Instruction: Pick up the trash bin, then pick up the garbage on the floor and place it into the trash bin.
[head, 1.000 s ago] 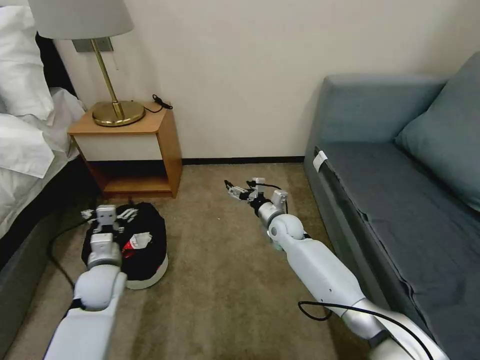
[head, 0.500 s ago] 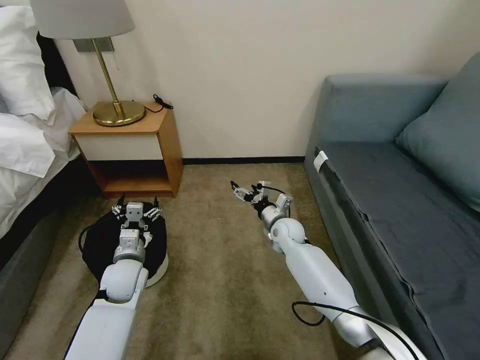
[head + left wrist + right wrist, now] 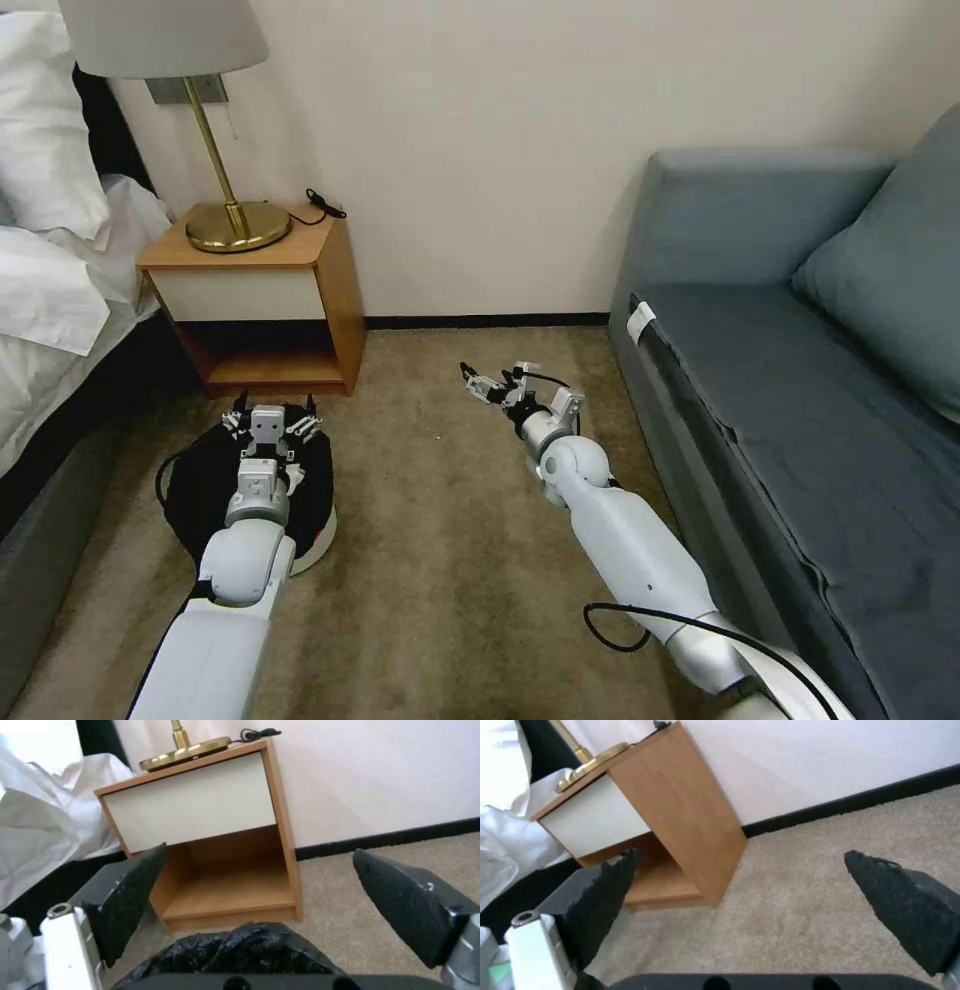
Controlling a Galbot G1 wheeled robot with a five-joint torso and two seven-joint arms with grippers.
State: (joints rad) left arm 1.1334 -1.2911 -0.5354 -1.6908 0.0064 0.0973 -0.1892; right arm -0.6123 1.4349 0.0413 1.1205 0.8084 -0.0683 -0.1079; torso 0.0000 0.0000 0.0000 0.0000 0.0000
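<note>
The trash bin [image 3: 195,490] stands on the carpet in front of the nightstand, its crinkly black bag [image 3: 240,952] bulging over a white base [image 3: 318,528]. My left gripper [image 3: 272,410] hovers open over the bin's far rim, and in its wrist view nothing lies between the black fingers [image 3: 130,900]. Farther right, my right gripper [image 3: 485,383] is open above bare carpet, its fingers [image 3: 900,896] spread wide and empty. The garbage is hidden; my left arm covers the inside of the bin.
A wooden nightstand [image 3: 300,300] with a brass lamp [image 3: 235,225] stands against the wall just beyond the bin. The bed [image 3: 50,300] runs along the left and a blue-grey sofa [image 3: 800,400] along the right. Open carpet [image 3: 430,560] lies between them.
A second ago my left gripper was at the bin's left side; it swung right and forward over the far rim, covering a red-and-white item inside. The right arm shifted slightly right. Nothing moved since.
</note>
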